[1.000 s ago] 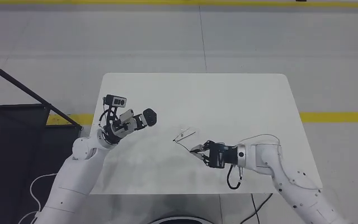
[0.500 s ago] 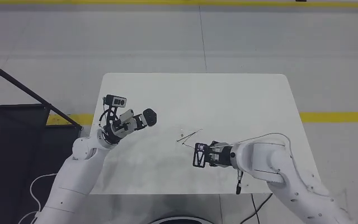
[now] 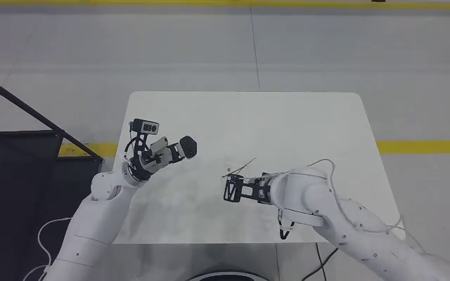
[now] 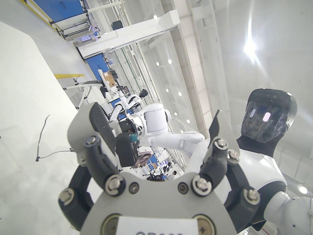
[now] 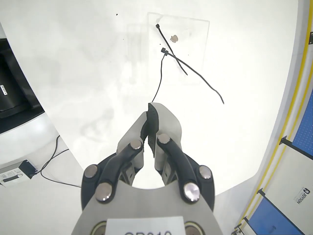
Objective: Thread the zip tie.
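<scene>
Zip tie [image 3: 242, 166], black and thin, lies just below the centre of the top view on the white table [image 3: 302, 119]. The right gripper [image 3: 228, 190] sits close beneath it in the frame, tips pointing left. The left gripper [image 3: 179, 149] hangs over the table's left part, well apart from the tie. From the left wrist, the left gripper [image 4: 159, 128] stands with jaws wide and nothing between them, one ribbed pad [image 4: 101, 125] facing the camera. Beyond it the zip tie [image 4: 40, 138] curves across the table [image 4: 22, 74]. From the right wrist, the right gripper [image 5: 151, 108] has its jaws pressed together on the thin tail of the zip tie [image 5: 161, 74], which runs to a small square head [image 5: 164, 50]. A second zip tie [image 5: 168, 42] lies just beyond on a clear sheet [image 5: 206, 37]. It is crossed by a longer black strap [image 5: 200, 76] leaving the same head. Whether that strap belongs to the held tie cannot be told.
</scene>
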